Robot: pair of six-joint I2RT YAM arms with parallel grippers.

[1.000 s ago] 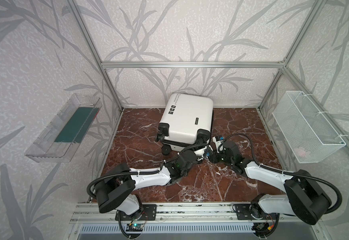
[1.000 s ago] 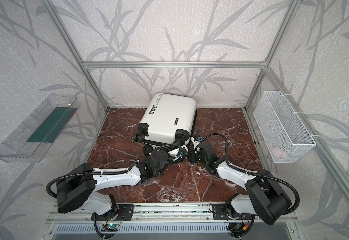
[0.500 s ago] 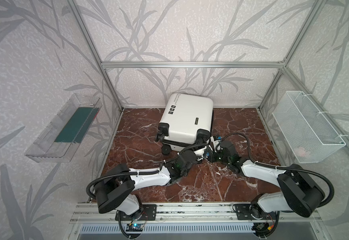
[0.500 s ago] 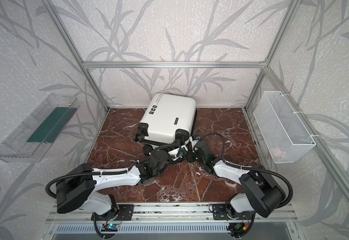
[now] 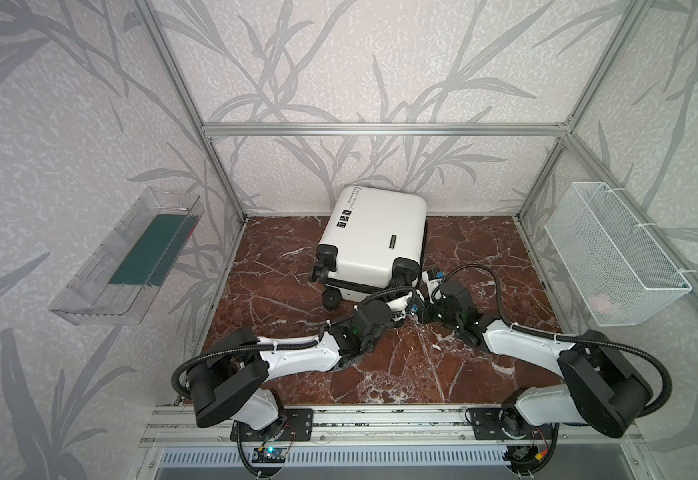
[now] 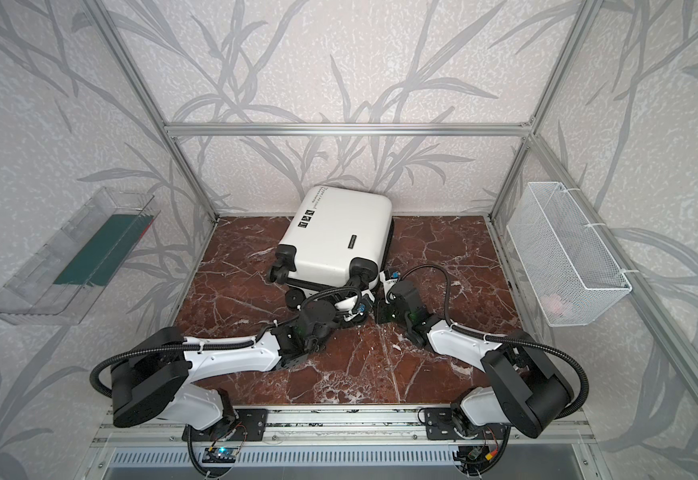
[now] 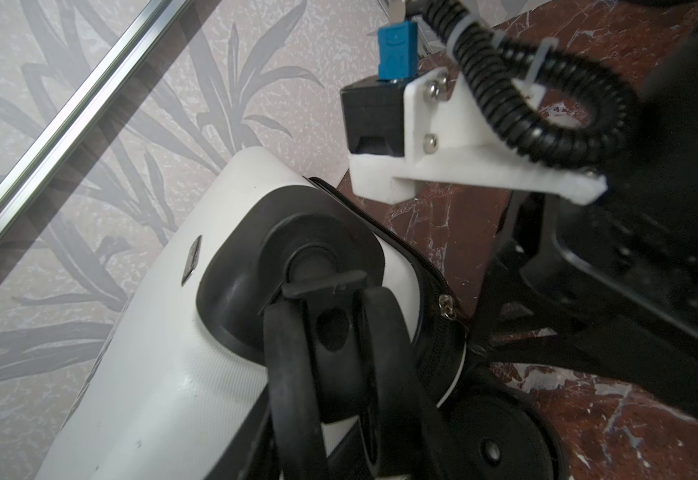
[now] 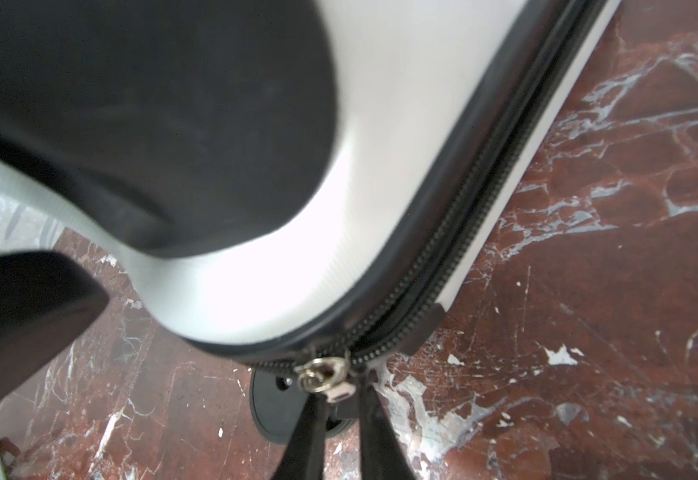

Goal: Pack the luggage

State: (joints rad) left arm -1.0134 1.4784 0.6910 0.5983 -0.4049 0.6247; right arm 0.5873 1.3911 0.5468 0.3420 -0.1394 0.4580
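Now: both arms stretched low and forward, converging on near-right corner of luggage [image 5: 374, 237]. Right pincer [image 8: 341, 395] narrowed to slit, pinching silver zipper pull [image 8: 326, 376]. Left pincer [image 5: 403, 289] at near-right wheel [image 7: 330, 332]; whether clamped, cannot tell. Luggage lies flat at far centre of floor [image 5: 463, 365], wheels toward near side. Floor red-brown marble, white veins; walls leaf-patterned, aluminium frame. Shell white, finely ribbed, rounded corners, black zipper band. Clear bin [image 5: 131, 257] on left wall, wire basket [image 5: 613, 249] on right.
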